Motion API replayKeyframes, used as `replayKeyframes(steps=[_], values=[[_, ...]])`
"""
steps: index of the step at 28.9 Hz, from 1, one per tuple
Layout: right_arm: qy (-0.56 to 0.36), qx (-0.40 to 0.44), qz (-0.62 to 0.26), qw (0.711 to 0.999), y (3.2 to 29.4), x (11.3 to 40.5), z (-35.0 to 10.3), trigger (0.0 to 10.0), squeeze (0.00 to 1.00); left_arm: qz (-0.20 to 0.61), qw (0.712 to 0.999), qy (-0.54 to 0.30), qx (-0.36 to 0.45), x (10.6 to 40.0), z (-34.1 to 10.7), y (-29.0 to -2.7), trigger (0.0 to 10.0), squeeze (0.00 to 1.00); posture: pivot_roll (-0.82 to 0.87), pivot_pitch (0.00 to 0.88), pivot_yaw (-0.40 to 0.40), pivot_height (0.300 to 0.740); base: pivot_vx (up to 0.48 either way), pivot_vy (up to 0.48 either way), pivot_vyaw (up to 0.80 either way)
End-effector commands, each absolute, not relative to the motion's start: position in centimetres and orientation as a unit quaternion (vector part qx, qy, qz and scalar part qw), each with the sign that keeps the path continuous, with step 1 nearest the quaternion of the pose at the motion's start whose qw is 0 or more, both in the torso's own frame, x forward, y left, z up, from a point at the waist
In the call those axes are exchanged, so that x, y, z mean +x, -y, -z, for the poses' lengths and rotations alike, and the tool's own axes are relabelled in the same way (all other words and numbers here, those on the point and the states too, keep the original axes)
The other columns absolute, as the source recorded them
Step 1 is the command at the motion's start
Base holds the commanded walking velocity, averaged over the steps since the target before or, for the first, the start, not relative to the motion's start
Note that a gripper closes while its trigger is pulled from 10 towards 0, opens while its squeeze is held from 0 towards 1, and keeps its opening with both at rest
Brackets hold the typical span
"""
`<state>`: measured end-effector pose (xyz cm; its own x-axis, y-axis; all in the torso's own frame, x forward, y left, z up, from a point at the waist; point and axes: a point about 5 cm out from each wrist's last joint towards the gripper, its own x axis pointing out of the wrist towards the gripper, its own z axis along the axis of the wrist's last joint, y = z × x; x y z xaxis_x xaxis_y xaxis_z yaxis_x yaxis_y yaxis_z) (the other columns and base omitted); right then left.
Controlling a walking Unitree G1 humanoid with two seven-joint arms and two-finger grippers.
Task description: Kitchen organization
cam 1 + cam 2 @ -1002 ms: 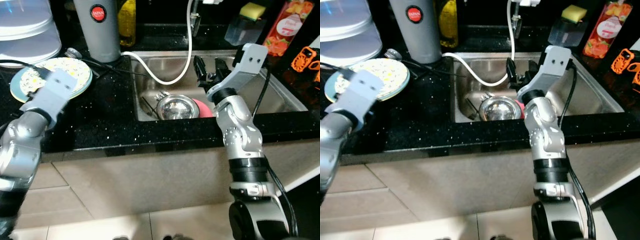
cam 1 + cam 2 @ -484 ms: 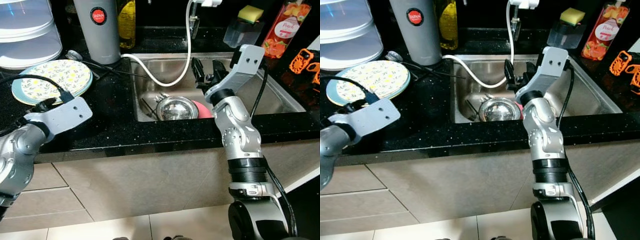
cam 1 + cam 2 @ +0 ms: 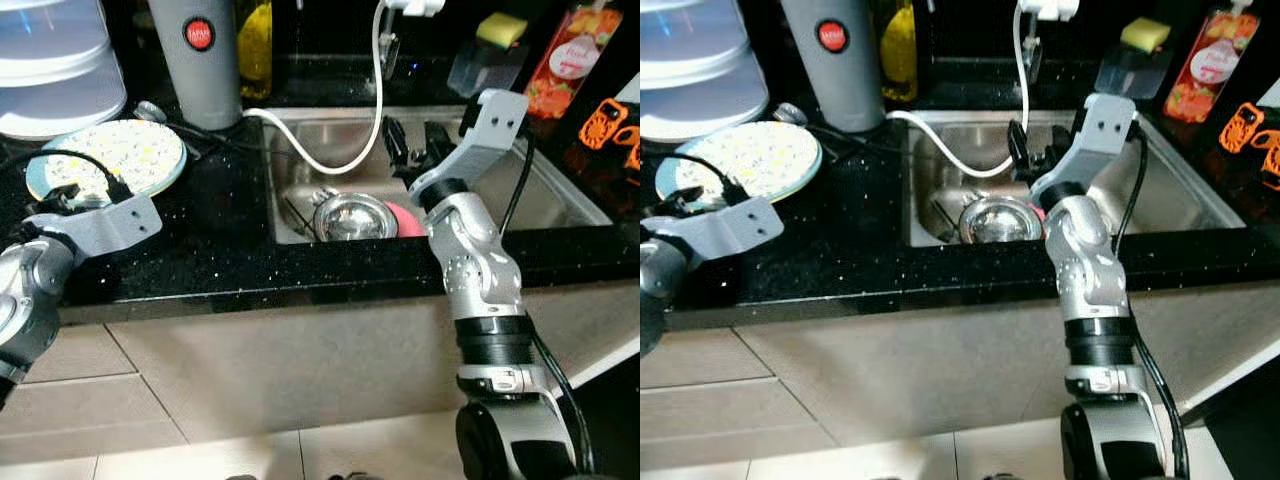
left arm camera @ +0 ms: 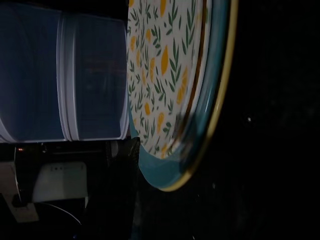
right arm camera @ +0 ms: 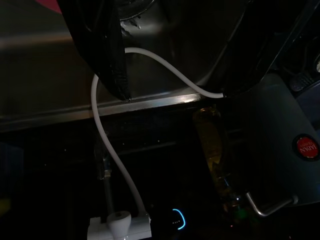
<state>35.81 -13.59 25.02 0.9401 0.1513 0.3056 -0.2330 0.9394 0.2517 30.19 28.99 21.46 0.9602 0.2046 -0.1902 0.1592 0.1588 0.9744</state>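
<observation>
The floral plate lies flat on the black worktop at the upper left of the frame, just ahead of the left gripper, the nearer arm by far. It is round, white with yellow and green leaves and a teal rim. I cannot tell how the left jaws stand. The right gripper hangs released over the sink, upper middle.

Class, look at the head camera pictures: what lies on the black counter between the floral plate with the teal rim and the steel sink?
In the left eye view, between the floral plate and steel sink lies bare black counter, with thin dark-handled utensils near the grey flask.
</observation>
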Motion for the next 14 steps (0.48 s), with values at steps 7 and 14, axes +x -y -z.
replayKeyframes(steps=[7, 14], values=[[0.141, 0.145, -0.083, 0.976, 14.4, 35.5, -24.9, 10.0, 0.0, 0.055, 0.734, -0.139, 0.662, 31.0, -19.1, -27.3, 0.0, 0.0, 0.2, 0.017, -0.044, 0.74, 0.0, 0.0, 0.0], [0.14, 0.146, -0.085, 0.976, 14.2, 35.5, -25.0, 10.0, 0.0, 0.079, 0.734, -0.114, 0.665, 31.2, -18.9, -26.2, 0.0, 0.0, 0.21, 0.012, -0.045, 0.74, 0.0, 0.0, 0.0]])
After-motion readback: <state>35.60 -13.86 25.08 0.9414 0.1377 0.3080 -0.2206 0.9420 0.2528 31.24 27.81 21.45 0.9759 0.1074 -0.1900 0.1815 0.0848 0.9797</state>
